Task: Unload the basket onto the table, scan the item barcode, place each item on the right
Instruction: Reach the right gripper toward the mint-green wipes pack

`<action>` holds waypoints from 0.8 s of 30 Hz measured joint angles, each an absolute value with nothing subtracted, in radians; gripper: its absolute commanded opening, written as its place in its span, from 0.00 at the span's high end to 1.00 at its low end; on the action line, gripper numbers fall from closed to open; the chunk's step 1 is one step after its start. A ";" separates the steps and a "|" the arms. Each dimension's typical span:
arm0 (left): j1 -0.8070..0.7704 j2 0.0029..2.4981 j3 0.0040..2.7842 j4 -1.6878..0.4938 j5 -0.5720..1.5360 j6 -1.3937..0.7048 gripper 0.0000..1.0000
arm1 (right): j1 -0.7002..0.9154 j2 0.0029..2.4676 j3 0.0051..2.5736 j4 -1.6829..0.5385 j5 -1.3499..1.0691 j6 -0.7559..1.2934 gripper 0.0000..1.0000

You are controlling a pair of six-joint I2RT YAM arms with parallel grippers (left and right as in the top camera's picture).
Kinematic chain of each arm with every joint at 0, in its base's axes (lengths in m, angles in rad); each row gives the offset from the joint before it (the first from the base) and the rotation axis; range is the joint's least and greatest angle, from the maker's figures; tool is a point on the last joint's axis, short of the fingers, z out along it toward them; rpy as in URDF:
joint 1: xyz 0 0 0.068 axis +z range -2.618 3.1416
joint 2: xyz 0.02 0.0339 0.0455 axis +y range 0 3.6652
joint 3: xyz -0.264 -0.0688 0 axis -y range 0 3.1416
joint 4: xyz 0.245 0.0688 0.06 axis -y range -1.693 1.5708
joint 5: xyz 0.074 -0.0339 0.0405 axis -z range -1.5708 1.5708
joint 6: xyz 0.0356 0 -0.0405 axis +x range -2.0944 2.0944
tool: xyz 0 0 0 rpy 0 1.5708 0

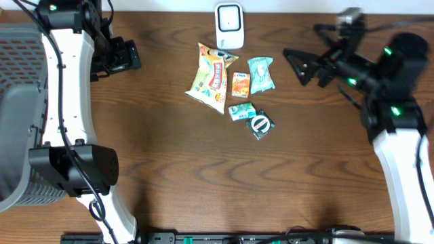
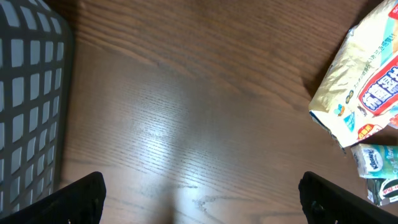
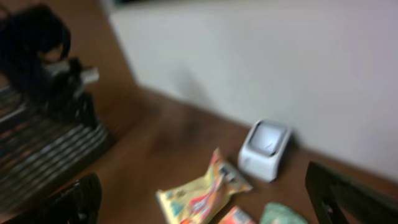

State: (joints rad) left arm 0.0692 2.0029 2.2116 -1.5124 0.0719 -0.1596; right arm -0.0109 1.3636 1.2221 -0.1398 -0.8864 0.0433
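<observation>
Snack bag lies well apart from open R pincer.

Two white robot arms face each other, both empty. The left arm stretches up the left side, its pincer turned inward, dark fingers spread wide. The right arm rises from the lower right, green lights glowing at its joints, its pincer likewise gaping, fingers far apart, gripping nothing.

layout | scanner — behind the packets; basket — at left edge of table, well apart
</observation>
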 measured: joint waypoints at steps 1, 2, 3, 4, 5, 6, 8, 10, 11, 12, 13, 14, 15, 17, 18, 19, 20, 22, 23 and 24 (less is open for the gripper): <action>0.070 2.003 2.212 -1.514 0.072 -0.159 0.02 | -0.011 1.401 1.223 -0.157 -0.947 0.041 0.01; 0.069 2.003 2.212 -1.513 0.072 -0.160 0.02 | -0.011 1.434 1.223 -0.173 -0.999 0.039 0.01; 0.070 2.003 2.212 -1.515 0.072 -0.159 0.02 | -0.011 1.483 1.223 -0.214 -1.081 0.037 0.01; 0.069 2.003 2.212 -1.514 0.072 -0.160 0.02 | -0.011 1.497 1.223 -0.224 -1.105 0.037 0.01; 0.070 2.003 2.212 -1.514 0.072 -0.159 0.02 | -0.011 1.531 1.224 -0.269 -1.157 0.036 0.01; 0.070 2.003 2.212 -1.514 0.072 -0.159 0.02 | -0.011 1.569 1.223 -0.289 -1.205 0.036 0.01; 0.069 2.003 2.212 -1.514 0.072 -0.159 0.02 | -0.009 1.615 1.223 -0.271 -1.238 0.040 0.03; 0.070 2.003 2.212 -1.514 0.072 -0.159 0.02 | 0.005 1.662 1.223 -0.269 -1.203 0.109 0.01; 0.070 2.003 2.212 -1.514 0.072 -0.159 0.02 | 0.017 1.674 1.225 -0.294 -1.156 0.135 0.01; 0.070 2.003 2.212 -1.514 0.072 -0.159 0.02 | 0.041 1.683 1.224 -0.337 -1.066 0.173 0.01; 0.070 2.003 2.212 -1.514 0.072 -0.160 0.02 | 0.065 1.686 1.226 -0.373 -0.978 0.189 0.01; 0.070 2.003 2.212 -1.514 0.072 -0.159 0.02 | 0.083 1.688 1.226 -0.402 -0.913 0.202 0.01; 0.070 2.003 2.212 -1.514 0.072 -0.159 0.02 | 0.118 1.688 1.227 -0.438 -0.807 0.217 0.01; 0.070 2.003 2.212 -1.514 0.072 -0.159 0.02 | 0.186 1.688 1.229 -0.476 -0.618 0.239 0.01; 0.070 2.003 2.212 -1.515 0.072 -0.159 0.02 | 0.215 1.688 1.237 -0.500 -0.542 0.244 0.01; 0.070 2.003 2.212 -1.514 0.072 -0.160 0.02 | 0.239 1.689 1.250 -0.517 -0.469 0.245 0.01; 0.070 2.003 2.212 -1.514 0.072 -0.159 0.02 | 0.266 1.691 1.287 -0.553 -0.375 0.246 0.01; 0.070 2.003 2.212 -1.514 0.072 -0.159 0.02 | 0.276 1.695 1.347 -0.594 -0.293 0.245 0.01; 0.070 2.003 2.212 -1.514 0.072 -0.159 0.02 | 0.275 1.698 1.378 -0.608 -0.266 0.244 0.01; 0.070 2.003 2.212 -1.514 0.072 -0.159 0.02 | 0.274 1.700 1.409 -0.622 -0.240 0.243 0.01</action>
